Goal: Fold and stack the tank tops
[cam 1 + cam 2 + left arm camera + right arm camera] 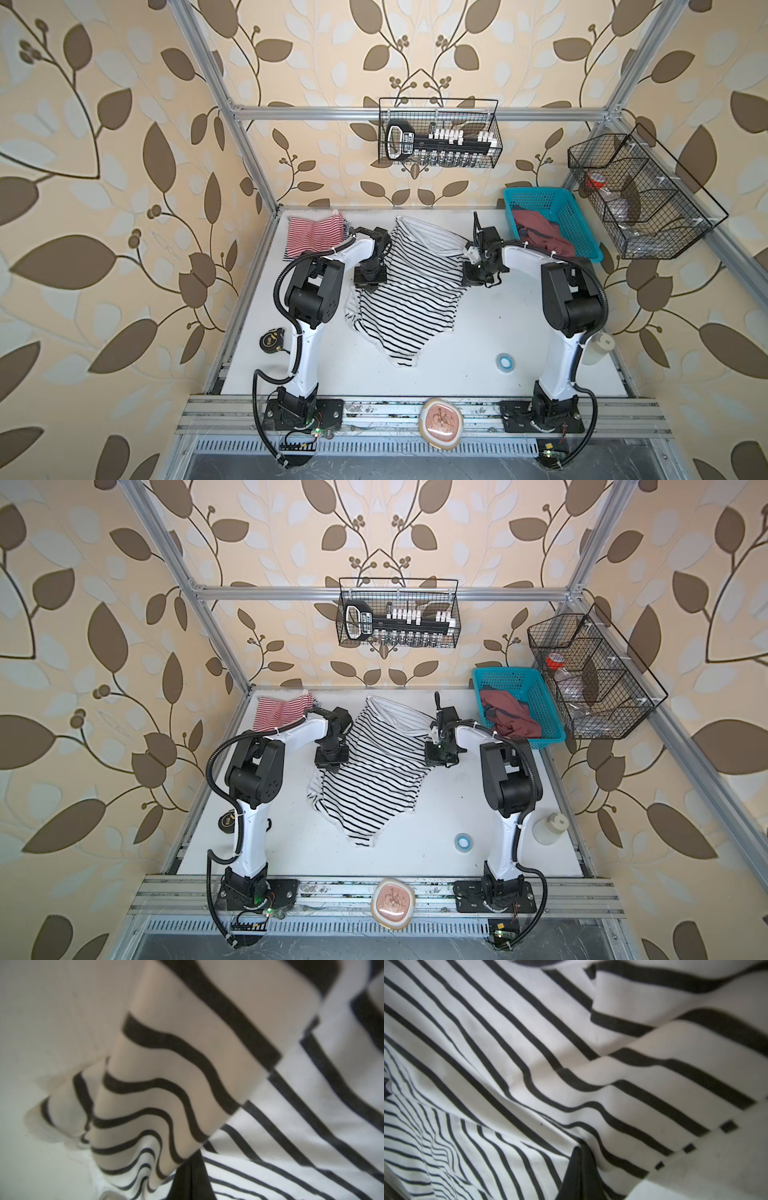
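Black-and-white tank top [409, 299]
I hold opposite edges, left claw [371, 286] and right claw [476, 276] both clenched; long axis crosses the line between them

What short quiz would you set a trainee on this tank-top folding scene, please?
1. Which top do the left gripper and right gripper pinch? A red-and-white striped; B black-and-white striped top; C dusty red.
2. True or false: the dusty red top sits in the blue basket.
3. Fill in: the blue tape roll lies nearer the ___ arm's base.
Key: 1 B; 2 true; 3 right.
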### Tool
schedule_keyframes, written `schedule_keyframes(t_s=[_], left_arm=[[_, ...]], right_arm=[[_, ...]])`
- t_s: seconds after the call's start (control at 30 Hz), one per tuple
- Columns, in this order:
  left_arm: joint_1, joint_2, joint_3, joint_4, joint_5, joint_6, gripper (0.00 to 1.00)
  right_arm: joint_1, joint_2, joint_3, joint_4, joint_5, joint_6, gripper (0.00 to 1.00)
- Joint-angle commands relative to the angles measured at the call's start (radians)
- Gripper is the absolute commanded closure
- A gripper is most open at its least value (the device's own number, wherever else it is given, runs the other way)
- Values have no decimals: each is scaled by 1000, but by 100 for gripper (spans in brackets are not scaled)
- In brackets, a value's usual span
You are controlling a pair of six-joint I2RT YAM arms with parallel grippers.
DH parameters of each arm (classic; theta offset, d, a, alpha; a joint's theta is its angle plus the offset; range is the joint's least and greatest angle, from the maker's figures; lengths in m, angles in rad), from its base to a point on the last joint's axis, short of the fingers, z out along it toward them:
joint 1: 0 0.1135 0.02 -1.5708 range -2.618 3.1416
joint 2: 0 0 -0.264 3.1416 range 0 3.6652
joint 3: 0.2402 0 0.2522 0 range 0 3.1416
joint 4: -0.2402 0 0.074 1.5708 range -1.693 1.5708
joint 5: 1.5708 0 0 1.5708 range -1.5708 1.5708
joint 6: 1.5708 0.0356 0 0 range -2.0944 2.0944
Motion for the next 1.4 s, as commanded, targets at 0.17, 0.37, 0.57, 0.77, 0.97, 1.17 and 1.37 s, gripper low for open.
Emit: schedule_keyframes(t_s=[0.17, 0.37, 0.57, 0.77, 0.97, 1.17, 1.37], left_arm=[[66, 106, 163, -118, -82, 117, 100], [84, 191, 314, -112, -48, 162, 100], [113, 325, 594, -142, -14, 197, 100], [131, 303, 766, -141, 8, 190, 100], [128, 8, 500, 74, 123, 120, 100], [78, -138, 167, 141, 198, 57, 100], [40, -135, -46, 155, 195, 28, 100]], right_arm=[[90, -129, -264, -14, -5, 80, 100], [212, -248, -409, 59, -75, 209, 100], [313, -396, -480, 137, -151, 370, 100], [253, -549, -318, 137, -202, 403, 82], [162, -450, -10, 4, -87, 245, 73], [153, -149, 236, -135, 53, 111, 65], [172, 42, 387, -207, 149, 53, 63]])
